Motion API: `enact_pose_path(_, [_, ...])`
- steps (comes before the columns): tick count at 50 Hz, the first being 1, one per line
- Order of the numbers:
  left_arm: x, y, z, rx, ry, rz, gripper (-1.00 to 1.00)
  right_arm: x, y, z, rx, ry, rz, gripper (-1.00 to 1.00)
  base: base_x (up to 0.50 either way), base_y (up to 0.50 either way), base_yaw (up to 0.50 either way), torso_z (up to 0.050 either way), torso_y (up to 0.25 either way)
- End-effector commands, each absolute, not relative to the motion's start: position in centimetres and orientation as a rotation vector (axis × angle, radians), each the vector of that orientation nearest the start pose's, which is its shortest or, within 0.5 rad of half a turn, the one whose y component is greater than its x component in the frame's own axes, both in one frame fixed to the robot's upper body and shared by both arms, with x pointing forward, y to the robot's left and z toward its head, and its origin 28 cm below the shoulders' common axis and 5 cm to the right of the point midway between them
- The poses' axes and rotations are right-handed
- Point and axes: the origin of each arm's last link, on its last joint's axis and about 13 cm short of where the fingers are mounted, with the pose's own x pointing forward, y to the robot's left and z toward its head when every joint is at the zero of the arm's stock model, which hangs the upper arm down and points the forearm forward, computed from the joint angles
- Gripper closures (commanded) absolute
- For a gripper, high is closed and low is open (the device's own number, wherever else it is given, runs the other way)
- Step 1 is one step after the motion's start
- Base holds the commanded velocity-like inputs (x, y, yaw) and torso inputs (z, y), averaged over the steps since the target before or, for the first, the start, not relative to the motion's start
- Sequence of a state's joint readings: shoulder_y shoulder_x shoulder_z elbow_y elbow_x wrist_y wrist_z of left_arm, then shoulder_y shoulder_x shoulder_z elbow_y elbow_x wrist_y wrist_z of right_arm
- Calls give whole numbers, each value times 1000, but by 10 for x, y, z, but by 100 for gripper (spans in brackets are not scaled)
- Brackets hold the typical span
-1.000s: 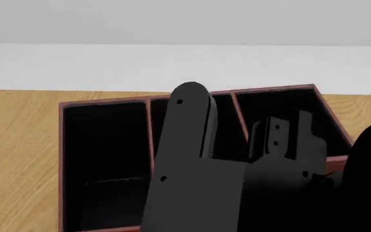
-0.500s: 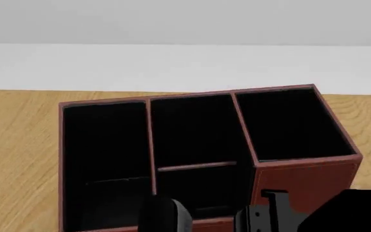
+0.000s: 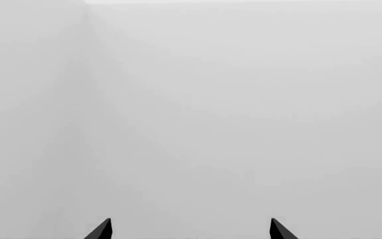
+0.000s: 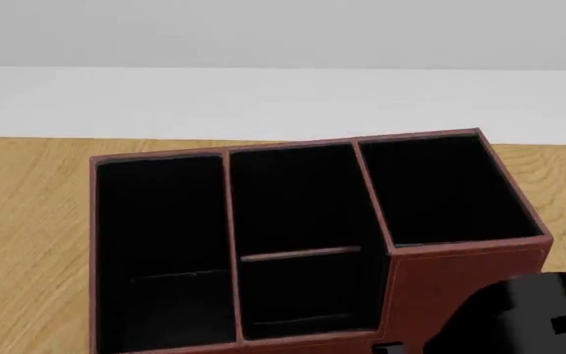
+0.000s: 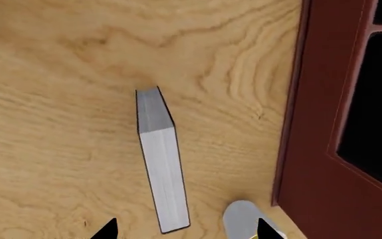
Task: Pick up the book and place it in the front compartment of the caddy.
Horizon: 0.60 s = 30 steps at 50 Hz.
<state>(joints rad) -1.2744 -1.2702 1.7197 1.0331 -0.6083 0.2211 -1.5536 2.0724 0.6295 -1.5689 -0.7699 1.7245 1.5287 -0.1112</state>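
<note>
In the right wrist view the book (image 5: 161,164) stands on edge on the wooden table (image 5: 58,74), white page edges facing up between thin black covers. My right gripper (image 5: 185,231) hangs above it, open, its two dark fingertips either side of the book's near end, not touching it. The maroon caddy (image 5: 314,124) stands just beside the book; in the head view the caddy (image 4: 460,273) shows its black compartments and the low front ones. The book is out of the head view. My left gripper (image 3: 191,231) is open and empty, facing a blank grey wall.
A pale mug (image 5: 247,219) with a hint of yellow stands between the book and the caddy's wall, near one right fingertip. Part of my right arm (image 4: 533,317) shows dark at the head view's lower right. Light wood table (image 4: 27,221) lies on both sides of the caddy.
The right arm, which covered the caddy's middle a second ago, has dropped down mostly out of the head view. Only a dark piece of the right arm remains at the lower right.
</note>
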Motion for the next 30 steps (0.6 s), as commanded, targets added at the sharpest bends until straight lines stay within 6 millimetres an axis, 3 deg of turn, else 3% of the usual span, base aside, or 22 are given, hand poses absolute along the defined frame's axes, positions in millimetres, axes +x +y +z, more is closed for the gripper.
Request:
enact_pose_path(1, [124,223,217,-22,-535,80,-100,193,-106,277,-1483,997,1153,-100,0,0,0,0,0])
enact_pose_path(30, [123,224,216,-15,-523,89,-100,196,-109,228,-1476,1083,1229,-100,0,0,0,0,0])
